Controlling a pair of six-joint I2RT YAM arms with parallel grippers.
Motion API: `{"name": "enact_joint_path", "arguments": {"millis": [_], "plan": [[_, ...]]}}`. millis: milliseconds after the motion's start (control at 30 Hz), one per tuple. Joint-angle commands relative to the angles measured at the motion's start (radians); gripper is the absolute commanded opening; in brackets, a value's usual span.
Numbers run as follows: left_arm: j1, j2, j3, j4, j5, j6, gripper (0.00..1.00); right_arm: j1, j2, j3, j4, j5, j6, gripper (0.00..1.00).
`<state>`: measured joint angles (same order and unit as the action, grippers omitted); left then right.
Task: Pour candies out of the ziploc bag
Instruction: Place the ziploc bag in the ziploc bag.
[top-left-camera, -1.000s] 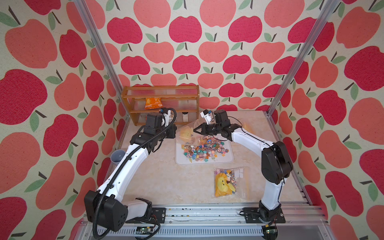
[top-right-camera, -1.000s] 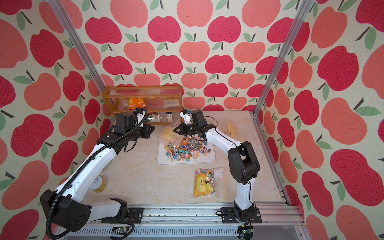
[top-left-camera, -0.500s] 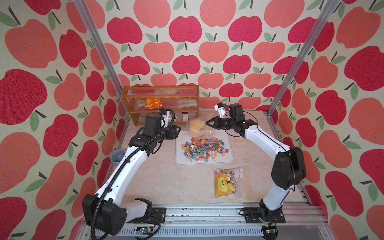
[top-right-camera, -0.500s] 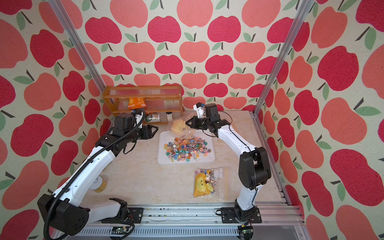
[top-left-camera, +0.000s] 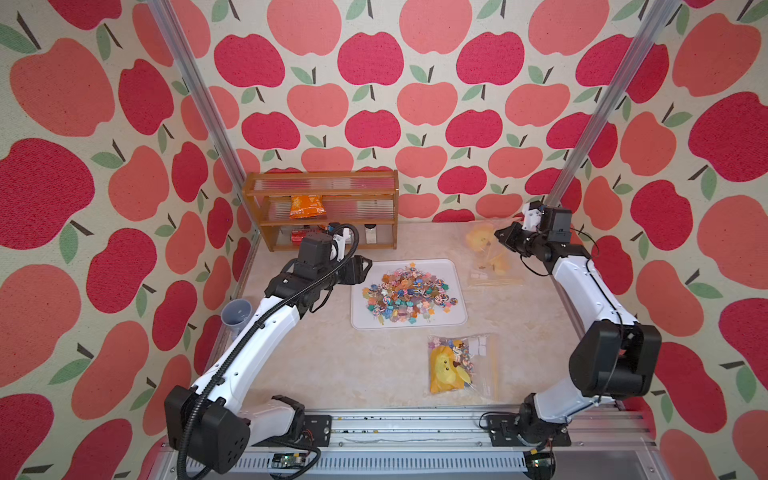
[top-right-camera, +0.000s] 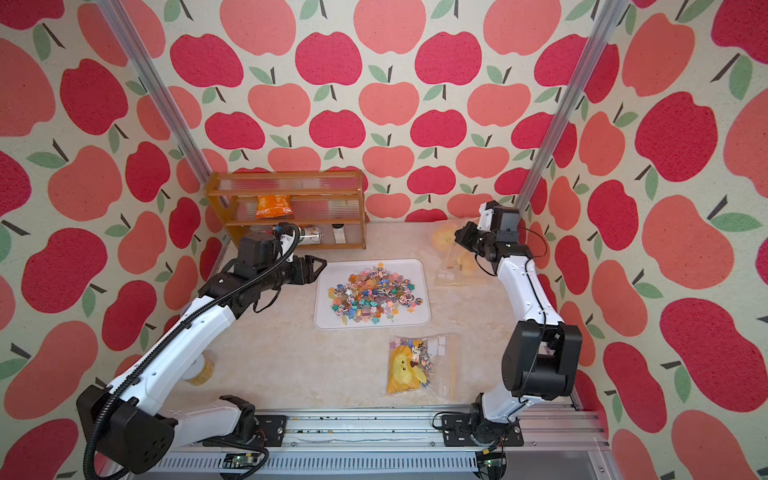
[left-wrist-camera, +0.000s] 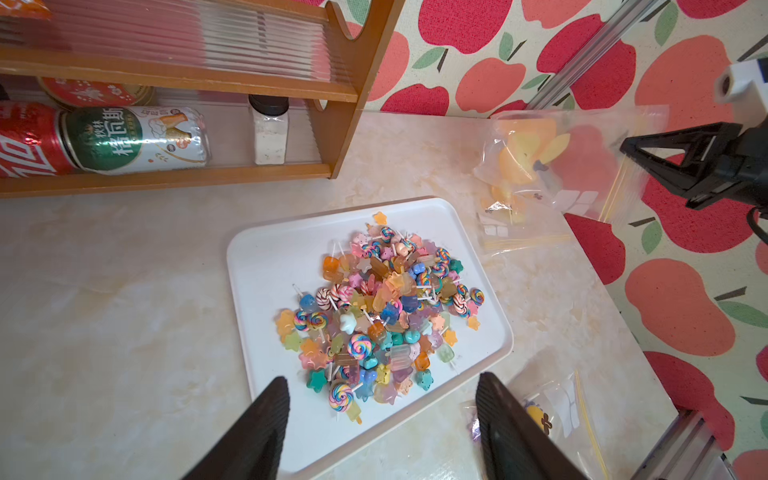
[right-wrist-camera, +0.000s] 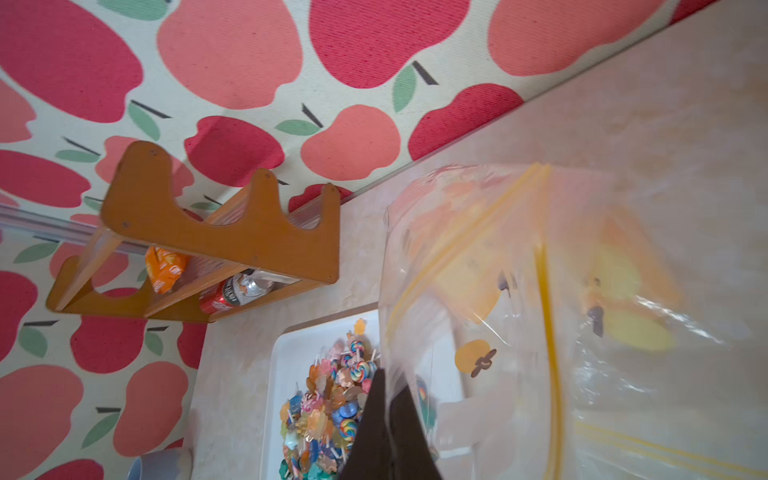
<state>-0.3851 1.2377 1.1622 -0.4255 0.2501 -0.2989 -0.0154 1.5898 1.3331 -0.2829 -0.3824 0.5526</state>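
The candies (top-left-camera: 409, 297) (top-right-camera: 376, 293) (left-wrist-camera: 382, 316) (right-wrist-camera: 328, 407) lie heaped on a white tray (top-left-camera: 451, 320) (top-right-camera: 328, 320) (left-wrist-camera: 266, 266) in mid-table. My right gripper (top-left-camera: 498, 235) (top-right-camera: 457, 236) (left-wrist-camera: 623, 147) (right-wrist-camera: 384, 374) is shut on a corner of the clear ziploc bag (top-left-camera: 486, 257) (top-right-camera: 453, 257) (left-wrist-camera: 552, 166) (right-wrist-camera: 540, 311). That bag has yellow prints and hangs at the far right, its zip end up at my right gripper. My left gripper (top-left-camera: 368, 266) (top-right-camera: 322, 262) (left-wrist-camera: 382, 378) stands open at the tray's left edge, holding nothing.
A second ziploc bag (top-left-camera: 457, 365) (top-right-camera: 415, 365) (left-wrist-camera: 552, 411) with candies inside lies flat in front of the tray. A wooden shelf (top-left-camera: 320, 208) at the back left holds an orange snack packet (top-left-camera: 306, 206) and cans. A grey cup (top-left-camera: 237, 311) stands by the left wall.
My left gripper opened and stayed by the tray's left edge. My right gripper carried the bag from over the tray to the far right.
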Motion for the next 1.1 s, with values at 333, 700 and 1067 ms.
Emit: {"name": "enact_joint_path", "arguments": {"millis": [333,700,1067], "plan": [[-0.026,-0.006,-0.03,0.022,-0.015,-0.029,0.71,-0.057,-0.035,-0.173,-0.054,0.173,0.031,0.59],[-0.03,-0.097,-0.064,0.002,-0.019,-0.042,0.72,-0.057,-0.146,-0.075,-0.277,0.34,0.015,0.8],[-0.194,-0.089,-0.194,0.062,-0.032,-0.111,0.77,0.044,-0.466,-0.199,-0.381,0.434,-0.019,0.79]]}}
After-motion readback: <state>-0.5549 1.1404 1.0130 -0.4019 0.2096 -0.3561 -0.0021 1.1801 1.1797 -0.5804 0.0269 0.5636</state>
